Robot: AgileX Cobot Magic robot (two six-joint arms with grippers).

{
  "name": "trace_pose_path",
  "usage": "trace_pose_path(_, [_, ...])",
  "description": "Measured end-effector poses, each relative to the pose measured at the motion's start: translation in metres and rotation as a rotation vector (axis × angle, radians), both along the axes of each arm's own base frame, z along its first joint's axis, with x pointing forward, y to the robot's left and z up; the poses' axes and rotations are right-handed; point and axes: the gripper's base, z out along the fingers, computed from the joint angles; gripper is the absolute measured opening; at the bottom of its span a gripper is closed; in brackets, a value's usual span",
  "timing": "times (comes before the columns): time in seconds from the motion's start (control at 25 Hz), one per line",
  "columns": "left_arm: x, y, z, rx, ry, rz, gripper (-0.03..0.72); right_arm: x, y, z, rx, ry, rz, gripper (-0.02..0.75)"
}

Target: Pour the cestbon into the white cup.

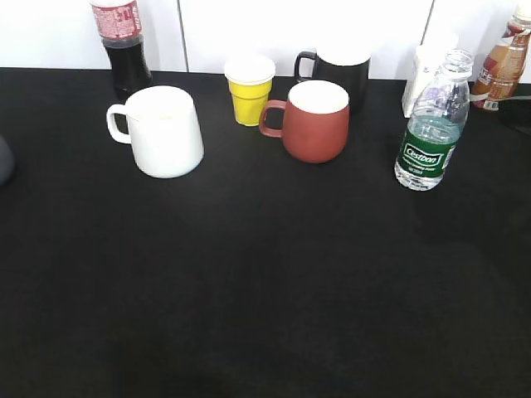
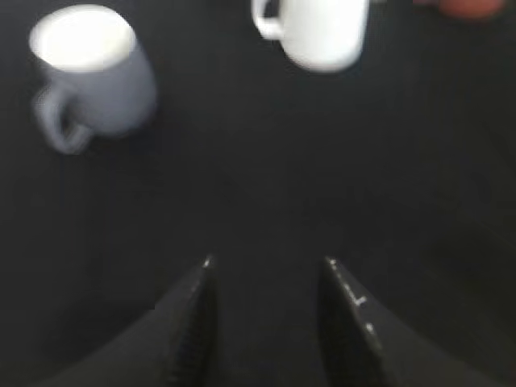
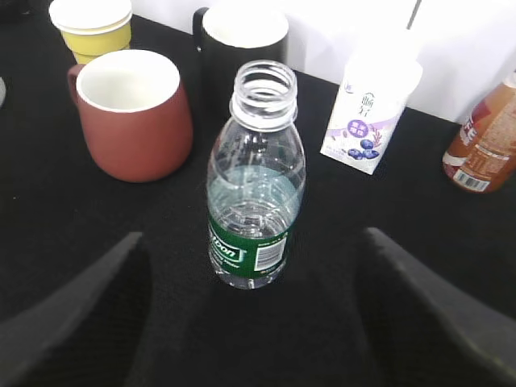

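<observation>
The cestbon, a clear uncapped bottle with a green label, stands upright at the right of the black table, partly filled with water. In the right wrist view the cestbon stands just ahead of my right gripper, which is open with its fingers wide to either side and not touching it. The white cup stands upright at the left, handle to the left. It shows blurred at the top of the left wrist view, far ahead of my open, empty left gripper. Only a bit of my right gripper shows in the exterior view.
A red-brown mug, a yellow cup and a black mug stand in the middle back. A cola bottle is behind the white cup. A white carton and brown drink bottle stand behind the cestbon. A blue-grey mug is left of my left gripper.
</observation>
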Motion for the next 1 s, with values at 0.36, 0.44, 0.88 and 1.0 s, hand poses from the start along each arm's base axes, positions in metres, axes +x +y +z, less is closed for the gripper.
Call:
trace_pose_path(0.36, [-0.013, 0.004, -0.001, -0.039, -0.071, -0.002, 0.316, 0.000, 0.001, 0.001, 0.021, 0.004, 0.008, 0.592])
trace_pose_path(0.44, [-0.013, 0.004, -0.001, -0.044, -0.069, -0.005, 0.316, 0.000, 0.001, 0.001, 0.019, 0.003, 0.003, 0.589])
trace_pose_path(0.88, [-0.013, 0.004, -0.001, -0.045, -0.069, -0.006, 0.315, 0.002, -0.004, -0.002, 0.140, -0.025, -0.124, 0.576])
trace_pose_path(1.0, [-0.013, 0.004, -0.001, -0.045, -0.069, -0.006, 0.288, -0.001, -0.017, 0.001, 0.152, -0.124, -0.288, 0.576])
